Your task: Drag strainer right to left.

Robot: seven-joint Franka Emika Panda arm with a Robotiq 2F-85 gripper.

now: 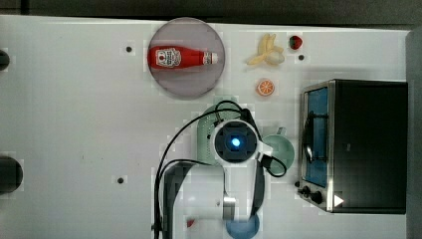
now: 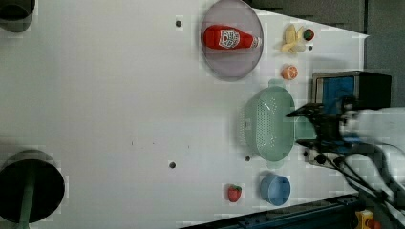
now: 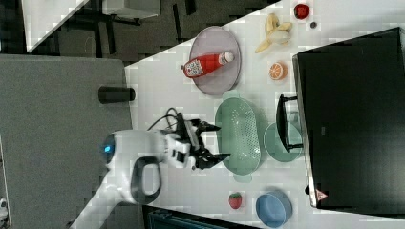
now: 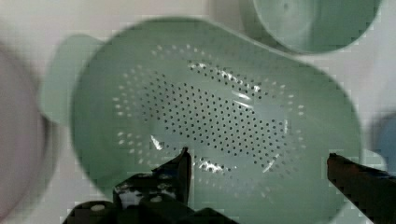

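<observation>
white table [image 1: 74, 124], dark floor [image 3: 143, 28], grey board [image 3: 47, 143]

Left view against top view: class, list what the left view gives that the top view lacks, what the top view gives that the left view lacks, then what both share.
Left view: the strainer's whole holed bowl, the open gripper by its rim, a strawberry near the blue bowl.
Top view: the arm's blue light and the mug's open mouth.
Both: ketchup bottle on the plate, banana, orange slice.
</observation>
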